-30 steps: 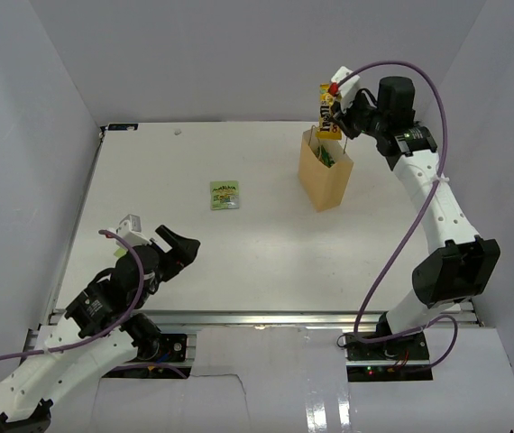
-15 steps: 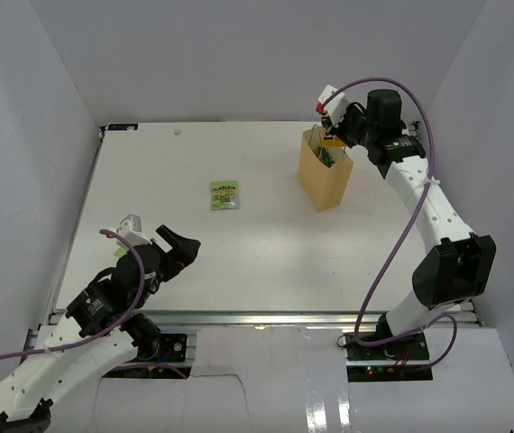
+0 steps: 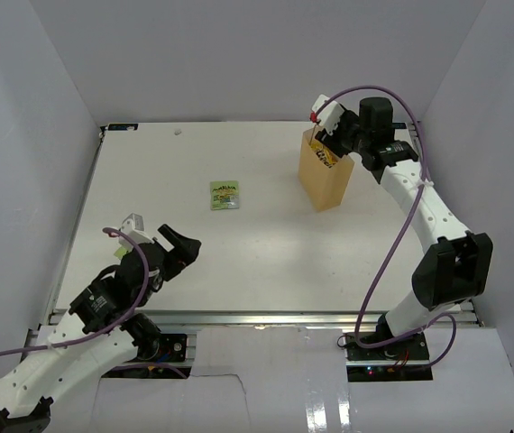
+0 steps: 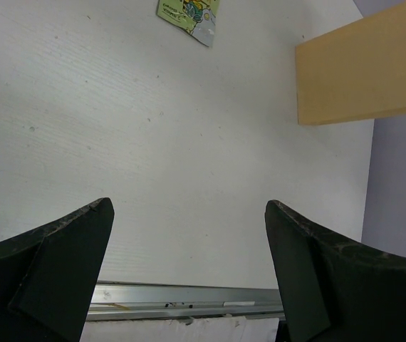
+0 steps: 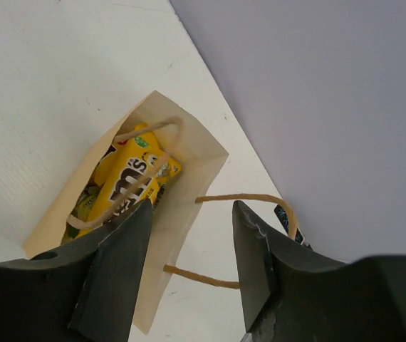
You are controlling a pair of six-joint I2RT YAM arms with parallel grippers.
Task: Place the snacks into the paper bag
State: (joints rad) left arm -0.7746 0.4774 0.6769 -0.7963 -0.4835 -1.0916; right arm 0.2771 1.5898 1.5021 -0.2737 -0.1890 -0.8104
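We see the right gripper (image 5: 192, 214) above the paper bag (image 3: 322, 180) mouth, jaws parted and holding nothing, so the M&M's pack (image 5: 128, 178) sits inside (release judged done). Left gripper (image 4: 187, 206) gapes wide, empty, probably waiting; green-white pouch (image 3: 225, 195) lies mid-table.
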